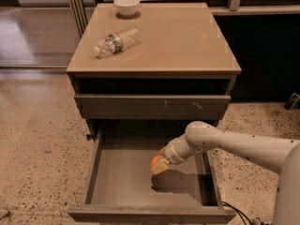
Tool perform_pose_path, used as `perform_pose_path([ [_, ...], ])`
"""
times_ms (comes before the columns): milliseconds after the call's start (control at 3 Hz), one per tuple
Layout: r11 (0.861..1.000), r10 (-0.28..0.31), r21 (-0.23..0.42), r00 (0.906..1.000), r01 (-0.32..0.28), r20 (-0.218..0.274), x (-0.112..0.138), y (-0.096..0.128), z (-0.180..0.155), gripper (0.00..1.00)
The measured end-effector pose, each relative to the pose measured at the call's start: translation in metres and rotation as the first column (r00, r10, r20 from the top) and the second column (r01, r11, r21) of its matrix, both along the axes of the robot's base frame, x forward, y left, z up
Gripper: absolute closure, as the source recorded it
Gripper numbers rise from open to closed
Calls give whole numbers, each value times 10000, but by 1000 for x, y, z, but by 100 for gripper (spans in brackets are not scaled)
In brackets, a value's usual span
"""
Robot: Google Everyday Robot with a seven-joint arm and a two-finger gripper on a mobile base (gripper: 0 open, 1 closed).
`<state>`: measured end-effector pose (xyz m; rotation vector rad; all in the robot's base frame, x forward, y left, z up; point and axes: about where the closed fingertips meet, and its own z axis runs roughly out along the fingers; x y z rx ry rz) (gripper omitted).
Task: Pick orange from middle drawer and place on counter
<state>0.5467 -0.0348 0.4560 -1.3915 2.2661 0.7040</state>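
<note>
The tan gripper [160,166] holds the small round orange fruit [154,161] inside the open dark grey middle drawer [122,186].
The white arm [243,144] reaches in from the right. On the shiny tan counter top [183,36] a clear plastic bottle [117,40] lies on its side and a little white bowl [126,5] sits at the back.
</note>
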Motion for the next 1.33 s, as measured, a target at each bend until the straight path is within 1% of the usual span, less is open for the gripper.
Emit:
perform_pose_path([
  [333, 9934, 43, 1144, 9971, -130, 756, -5, -17, 48, 100],
  [667, 9849, -90, 1722, 9886, -172, 1505, -4, -34, 93, 100],
  [1000, 9849, 36, 1683, 9779, -396, 2088, 0, -36, 140, 100],
  [1333, 9926, 415, 984, 9597, -714, 2780, 9, -25, 191, 100],
])
